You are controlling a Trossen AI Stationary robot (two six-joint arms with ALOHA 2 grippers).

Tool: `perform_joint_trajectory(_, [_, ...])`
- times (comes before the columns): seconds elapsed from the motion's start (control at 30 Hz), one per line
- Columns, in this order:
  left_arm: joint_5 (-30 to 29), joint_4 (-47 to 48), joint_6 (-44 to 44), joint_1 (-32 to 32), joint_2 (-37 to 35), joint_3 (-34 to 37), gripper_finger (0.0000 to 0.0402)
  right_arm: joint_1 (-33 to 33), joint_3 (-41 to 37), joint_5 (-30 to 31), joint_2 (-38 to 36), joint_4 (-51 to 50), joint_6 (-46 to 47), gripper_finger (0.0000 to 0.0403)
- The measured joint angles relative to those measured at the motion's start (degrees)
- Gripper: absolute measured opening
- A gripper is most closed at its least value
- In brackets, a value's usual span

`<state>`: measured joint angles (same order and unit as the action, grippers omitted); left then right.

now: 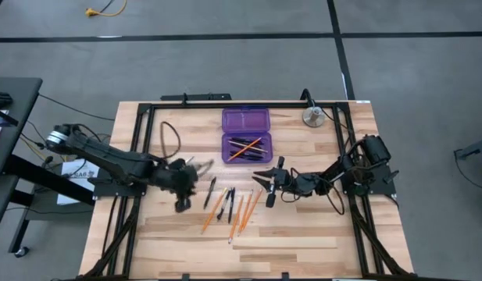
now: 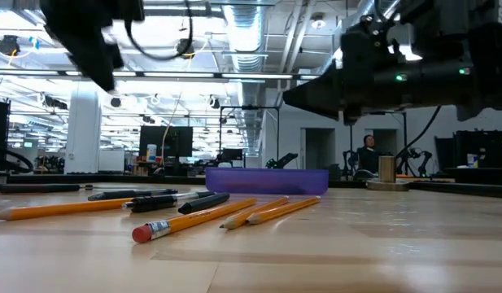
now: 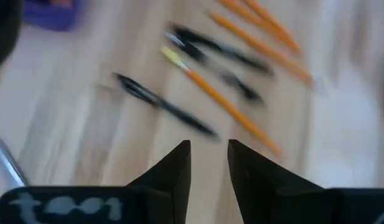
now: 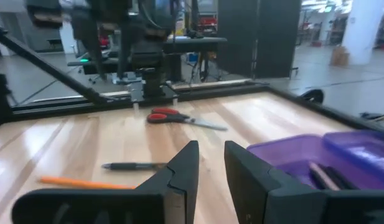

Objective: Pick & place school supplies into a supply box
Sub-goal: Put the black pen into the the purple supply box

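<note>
From overhead I see the purple supply box (image 1: 246,134) lying open in the upper middle of the bench (image 1: 303,226), its two halves one above the other in the frame. The lower half already carries a few pens and an orange pencil (image 1: 247,148). Below it, centre frame, the loose supplies lie fanned out on the wood: several orange pencils (image 1: 242,212) and black pens (image 1: 230,204), with one more black pen (image 1: 210,192) a little to their left. The red-handled scissors (image 4: 178,117) show in my right wrist camera, lying flat on the bench toward the far rail.

My left claw (image 1: 183,186) sits left of centre, just beside that single pen. Its fingers (image 3: 173,171) stand a little apart with nothing between them, and the pens and pencils lie on the wood ahead of it.

My right claw (image 1: 265,179) is just right of centre, close below the box and above the pencil fan. Its fingers (image 4: 182,171) also show a narrow gap and hold nothing. A round silver metal object (image 1: 312,117) rests at the upper right of the bench.
</note>
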<state>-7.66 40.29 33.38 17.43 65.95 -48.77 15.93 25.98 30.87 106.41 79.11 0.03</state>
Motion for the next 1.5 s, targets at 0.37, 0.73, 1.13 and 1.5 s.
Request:
perform_joint_trajectory(0.37, [-4.96,-28.76,16.25,-2.55,-3.83,14.88,0.0096,-5.58,5.67,-6.13,-0.02,7.54,-14.8,0.0072])
perform_joint_trajectory(0.73, [-9.56,-28.54,23.85,0.88,10.7,9.24,0.0096,-4.21,2.12,-10.21,-0.02,6.45,-6.62,0.0072])
perform_joint_trajectory(1.13, [-10.51,-7.29,40.1,2.54,29.67,-7.74,0.0096,14.82,-5.58,-9.81,-0.02,10.83,-5.62,0.0072])
perform_joint_trajectory(1.5, [-16.26,-0.11,41.25,2.62,33.56,-19.39,0.0096,26.54,-5.68,-9.83,-0.02,9.02,-6.46,0.0072])
